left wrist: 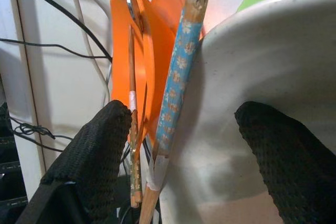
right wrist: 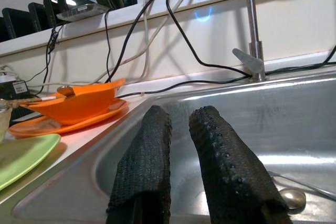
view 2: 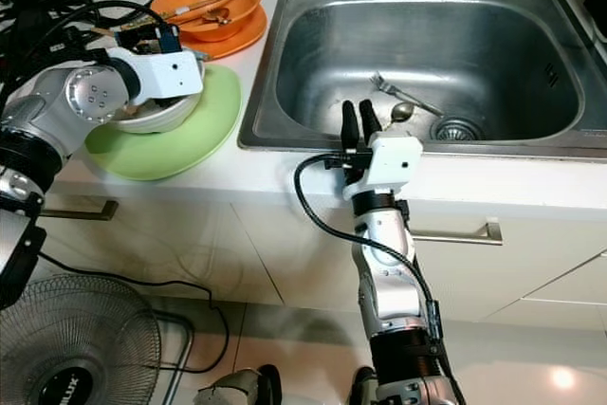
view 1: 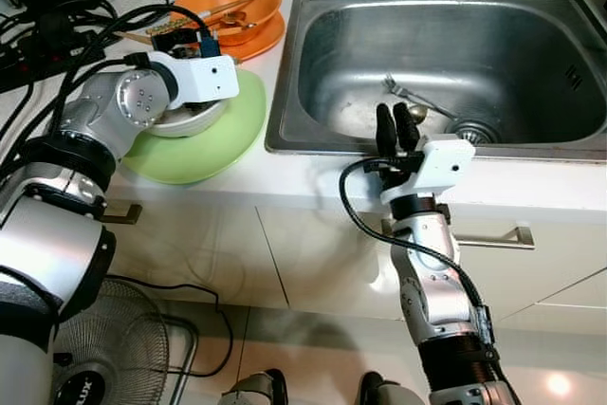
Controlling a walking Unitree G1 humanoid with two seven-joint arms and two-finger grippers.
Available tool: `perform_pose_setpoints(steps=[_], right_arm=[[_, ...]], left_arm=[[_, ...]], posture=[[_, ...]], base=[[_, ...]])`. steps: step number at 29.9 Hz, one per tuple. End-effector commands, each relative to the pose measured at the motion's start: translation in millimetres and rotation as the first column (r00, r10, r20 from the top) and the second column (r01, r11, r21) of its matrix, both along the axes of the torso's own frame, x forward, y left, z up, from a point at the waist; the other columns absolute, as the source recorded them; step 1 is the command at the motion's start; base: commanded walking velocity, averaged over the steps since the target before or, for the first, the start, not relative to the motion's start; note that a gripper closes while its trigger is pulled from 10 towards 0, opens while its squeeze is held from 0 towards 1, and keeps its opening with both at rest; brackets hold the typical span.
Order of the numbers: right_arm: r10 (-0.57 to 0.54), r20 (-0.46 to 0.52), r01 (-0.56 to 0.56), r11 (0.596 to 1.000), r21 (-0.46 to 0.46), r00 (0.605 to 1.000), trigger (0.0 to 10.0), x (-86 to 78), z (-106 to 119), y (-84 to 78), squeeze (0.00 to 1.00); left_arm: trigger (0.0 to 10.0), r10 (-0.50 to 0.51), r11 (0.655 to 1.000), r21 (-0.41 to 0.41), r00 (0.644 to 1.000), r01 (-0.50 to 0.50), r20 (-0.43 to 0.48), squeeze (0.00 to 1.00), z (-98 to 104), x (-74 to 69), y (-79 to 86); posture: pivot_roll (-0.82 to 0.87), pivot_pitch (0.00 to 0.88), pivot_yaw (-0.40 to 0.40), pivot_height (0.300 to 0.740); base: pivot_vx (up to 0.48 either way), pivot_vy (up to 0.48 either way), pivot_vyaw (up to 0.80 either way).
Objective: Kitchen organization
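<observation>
White bowl on green plate, left gripper spread wide around its rim, right gripper nearly closed, empty, over sink edge

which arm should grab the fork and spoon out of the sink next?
Right, probably. The right gripper hangs at the sink's front rim, pointing toward the fork and spoon near the drain. The left gripper is open around the white bowl on the green plate.
</observation>
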State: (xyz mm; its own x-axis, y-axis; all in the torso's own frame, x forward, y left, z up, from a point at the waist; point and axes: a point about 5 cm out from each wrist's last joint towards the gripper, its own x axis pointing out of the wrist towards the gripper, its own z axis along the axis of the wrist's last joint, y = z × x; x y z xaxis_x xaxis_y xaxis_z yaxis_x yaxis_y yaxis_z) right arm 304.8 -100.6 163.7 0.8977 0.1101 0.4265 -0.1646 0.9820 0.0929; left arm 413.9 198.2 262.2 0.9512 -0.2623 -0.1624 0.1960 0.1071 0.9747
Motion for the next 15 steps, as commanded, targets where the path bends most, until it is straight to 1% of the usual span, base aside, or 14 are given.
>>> perform_pose_setpoints(steps=[1,2,3,4,5,6,15], right_arm=[[-0.03,-0.188,0.028,1.0,-0.014,0.982,10.0,-4.2,-38.4,-6.3,0.0],[-0.032,-0.19,0.03,0.999,-0.014,0.981,10.0,-4.9,-38.5,-6.8,0.0],[-0.035,-0.192,0.032,0.999,-0.015,0.981,10.0,-6.4,-38.5,-7.6,0.0],[-0.035,-0.193,0.033,0.999,-0.016,0.98,10.0,-6.8,-38.5,-7.8,0.0],[-0.035,-0.193,0.033,0.999,-0.016,0.98,10.0,-6.8,-38.5,-7.8,0.0],[-0.036,-0.195,0.033,0.999,-0.016,0.98,10.0,-7.0,-38.6,-8.0,0.0],[-0.033,-0.202,0.03,0.999,-0.018,0.979,10.0,-6.7,-38.4,-8.2,0.0]], left_arm=[[10.0,0.023,1.0,0.02,1.0,-0.023,0.01,0.0,2.6,1.0,2.8],[10.0,0.027,0.999,0.023,1.0,-0.027,0.013,0.0,2.5,1.2,2.8],[5.1,0.03,0.999,0.024,0.999,-0.031,0.018,0.0,2.4,1.6,2.4],[2.6,0.031,0.999,0.024,0.999,-0.031,0.019,0.0,2.3,1.7,2.2],[2.6,0.031,0.999,0.024,0.999,-0.031,0.019,0.0,2.3,1.7,2.2],[0.0,0.031,0.999,0.023,0.999,-0.032,0.021,0.0,2.2,1.7,2.0],[0.0,0.031,0.999,0.02,0.999,-0.031,0.015,0.0,-1.5,1.4,1.9]], posture=[[0.04,0.21,0.124,0.74],[0.03,0.213,0.123,0.74],[0.03,0.216,0.121,0.74],[0.03,0.216,0.121,0.74],[0.03,0.216,0.121,0.74],[0.03,0.216,0.12,0.74],[0.03,0.218,0.111,0.74]], base=[[0.0,0.0,0.0],[0.0,0.0,0.0],[0.0,0.0,0.0],[0.0,0.0,0.0],[0.0,0.0,0.0],[0.0,0.0,0.0],[0.0,0.0,0.0]])
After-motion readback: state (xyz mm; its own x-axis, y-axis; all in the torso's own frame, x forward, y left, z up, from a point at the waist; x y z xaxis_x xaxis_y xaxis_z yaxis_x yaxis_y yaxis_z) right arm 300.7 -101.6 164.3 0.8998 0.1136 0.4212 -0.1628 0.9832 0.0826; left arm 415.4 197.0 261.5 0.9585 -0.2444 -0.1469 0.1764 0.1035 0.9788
